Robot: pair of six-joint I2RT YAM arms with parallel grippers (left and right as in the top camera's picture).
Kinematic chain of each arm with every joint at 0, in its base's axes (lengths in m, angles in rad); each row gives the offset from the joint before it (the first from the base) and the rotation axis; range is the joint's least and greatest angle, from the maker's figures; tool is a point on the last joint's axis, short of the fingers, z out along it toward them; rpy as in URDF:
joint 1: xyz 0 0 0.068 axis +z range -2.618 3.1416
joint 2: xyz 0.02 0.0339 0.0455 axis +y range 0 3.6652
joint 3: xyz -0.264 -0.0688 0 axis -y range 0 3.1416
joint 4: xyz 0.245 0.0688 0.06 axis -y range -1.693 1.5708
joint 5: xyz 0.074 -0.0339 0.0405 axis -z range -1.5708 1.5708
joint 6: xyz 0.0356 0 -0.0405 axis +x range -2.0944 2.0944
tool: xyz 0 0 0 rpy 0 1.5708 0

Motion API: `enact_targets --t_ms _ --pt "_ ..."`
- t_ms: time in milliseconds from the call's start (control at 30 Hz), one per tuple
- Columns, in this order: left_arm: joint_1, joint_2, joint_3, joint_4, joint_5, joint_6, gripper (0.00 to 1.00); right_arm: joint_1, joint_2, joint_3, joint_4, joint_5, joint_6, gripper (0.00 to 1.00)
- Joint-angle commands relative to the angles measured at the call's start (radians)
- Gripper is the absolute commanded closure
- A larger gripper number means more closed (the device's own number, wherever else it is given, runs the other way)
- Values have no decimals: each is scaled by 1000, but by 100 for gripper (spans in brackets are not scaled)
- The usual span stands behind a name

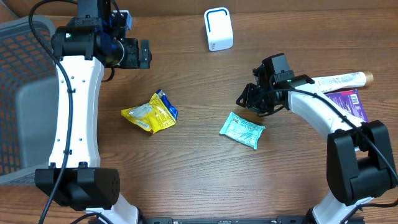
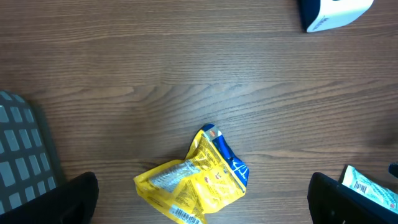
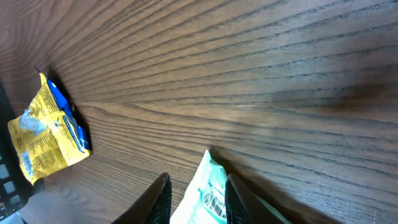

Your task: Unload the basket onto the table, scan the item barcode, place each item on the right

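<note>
A teal packet [image 1: 242, 129] lies flat on the wooden table, its barcode facing up in the right wrist view [image 3: 211, 199]. My right gripper [image 1: 249, 99] hovers just beyond the packet's far edge, fingers partly apart [image 3: 198, 180]. The packet shows through the gap and lies on the table beneath them, not pinched. A crumpled yellow packet [image 1: 151, 112] with a blue corner lies at centre left, its barcode visible [image 2: 189, 186]. My left gripper [image 1: 144, 54] is raised at the back left and wide open [image 2: 208, 208], looking down on the yellow packet. A white scanner [image 1: 218, 28] stands at the back.
A grey mesh basket [image 1: 25, 74] fills the left side; its corner shows in the left wrist view [image 2: 18, 149]. A white tube [image 1: 339, 80] and a purple box [image 1: 349, 103] lie at the right edge behind my right arm. The scanner's base [image 2: 336, 12] shows top right.
</note>
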Motion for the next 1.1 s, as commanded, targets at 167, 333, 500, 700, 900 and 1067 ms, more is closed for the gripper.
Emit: enact_targets --t_ms 167,333,500,700,900,1067 --pt "-2 11 -3 1 -3 23 1 -31 -5 29 -13 -2 -7 70" --pt "-2 11 -3 1 -3 23 0 -42 -5 29 -29 -2 -8 71" --pt "-2 11 -3 0 -3 23 1 -42 -5 28 -32 -3 -8 71" --pt "-2 11 -3 0 -3 23 0 -42 -42 32 -68 -10 -7 74" --pt "-2 11 -3 1 -3 23 0 -42 -182 55 -216 -5 -7 75" --pt "-2 11 -3 0 -3 23 0 -42 -245 54 -351 -5 55 61"
